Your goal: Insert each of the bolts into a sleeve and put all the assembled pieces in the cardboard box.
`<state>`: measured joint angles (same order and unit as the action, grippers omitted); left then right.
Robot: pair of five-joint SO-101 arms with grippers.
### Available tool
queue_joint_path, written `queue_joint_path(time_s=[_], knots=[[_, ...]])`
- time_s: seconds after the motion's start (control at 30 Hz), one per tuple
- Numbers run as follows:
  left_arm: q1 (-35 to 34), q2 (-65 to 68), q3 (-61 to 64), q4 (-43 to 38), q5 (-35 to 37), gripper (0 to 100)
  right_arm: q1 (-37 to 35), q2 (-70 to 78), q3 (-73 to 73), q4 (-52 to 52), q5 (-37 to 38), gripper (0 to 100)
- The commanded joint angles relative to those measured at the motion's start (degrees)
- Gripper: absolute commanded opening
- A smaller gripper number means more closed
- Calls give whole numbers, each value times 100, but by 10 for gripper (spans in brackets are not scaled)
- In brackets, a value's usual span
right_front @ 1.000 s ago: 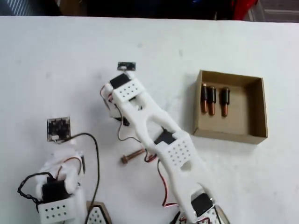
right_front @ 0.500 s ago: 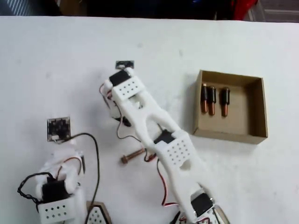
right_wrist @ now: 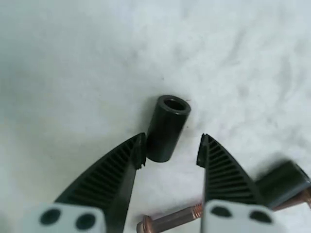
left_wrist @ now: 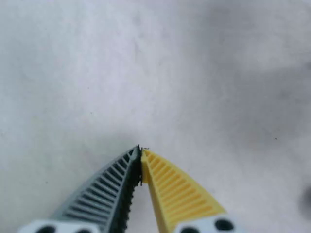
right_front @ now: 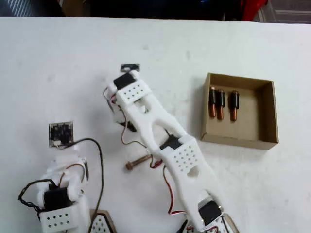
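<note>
While wide open around the black sleeve (right_wrist: 167, 127), right gripper (right_wrist: 170, 145) mid-table (right_front: 48, 48); left gripper (left_wrist: 141, 151) tips together, empty, by the near left corner

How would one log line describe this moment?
right gripper open around sleeve | left gripper shut | bolt lying nearby | three assembled pieces in cardboard box

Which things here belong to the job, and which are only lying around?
Belong to the job:
- sleeve, lying inside the open right hand
- loose bolt on the table
- box
- three assembled pieces in the box

Part of the robot itself:
- black cable across the table
</note>
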<state>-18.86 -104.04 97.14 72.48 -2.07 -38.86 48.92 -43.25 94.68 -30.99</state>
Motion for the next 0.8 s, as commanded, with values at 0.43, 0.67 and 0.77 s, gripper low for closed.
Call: queue_joint_path(time_s=[0.43,0.67,0.77], knots=[[-48,-66,-18,-97,-53,23,22,-48,-246,-382,-976,158],[-48,-66,-18,-97,-53,23,40,347,-299,-409,-958,83],[-48,-66,-18,-97,-53,23,48,374,-299,-462,-677,14]])
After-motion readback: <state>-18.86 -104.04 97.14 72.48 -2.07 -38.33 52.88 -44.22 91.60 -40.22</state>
